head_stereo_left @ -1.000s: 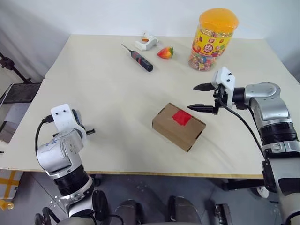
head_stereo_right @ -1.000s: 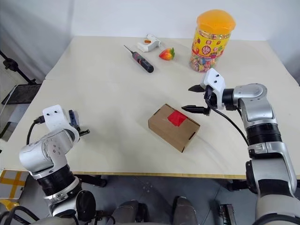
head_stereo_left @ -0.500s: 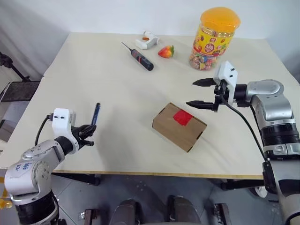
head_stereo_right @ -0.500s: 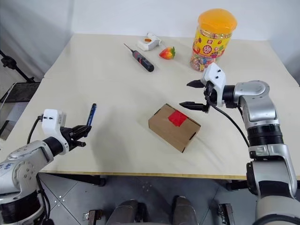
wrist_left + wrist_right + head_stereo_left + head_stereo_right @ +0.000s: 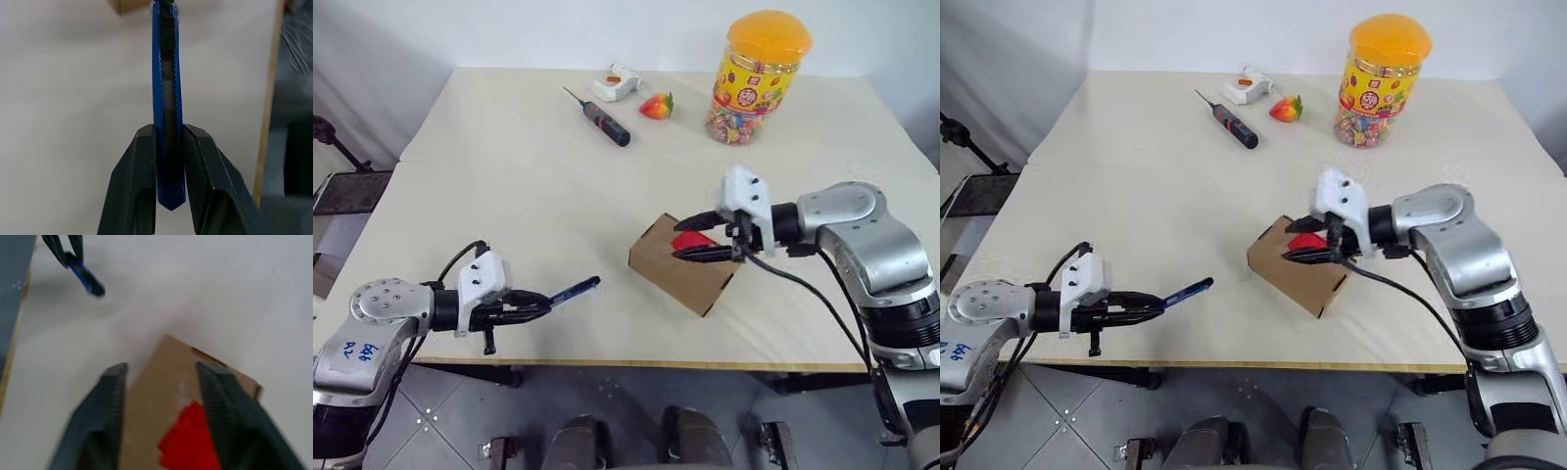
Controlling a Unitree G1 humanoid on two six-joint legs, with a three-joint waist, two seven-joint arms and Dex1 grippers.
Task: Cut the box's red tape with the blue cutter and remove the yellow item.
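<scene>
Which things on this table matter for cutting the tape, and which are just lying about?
In the job:
- box
- red tape
- blue cutter, clamped in the left gripper
- right gripper, fingers astride the box top

Lying about:
- black screwdriver
- strawberry toy
- candy jar
- white tool

Left gripper (image 5: 536, 305) reaches level rightward with fingers clamped, right gripper (image 5: 697, 236) angles leftward, fingers parted

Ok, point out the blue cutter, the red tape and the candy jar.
blue cutter (image 5: 570, 291), left eye view, middle of its blue body.
red tape (image 5: 188, 440), right wrist view, centre of the patch.
candy jar (image 5: 1381, 83), right eye view, its printed label.
</scene>
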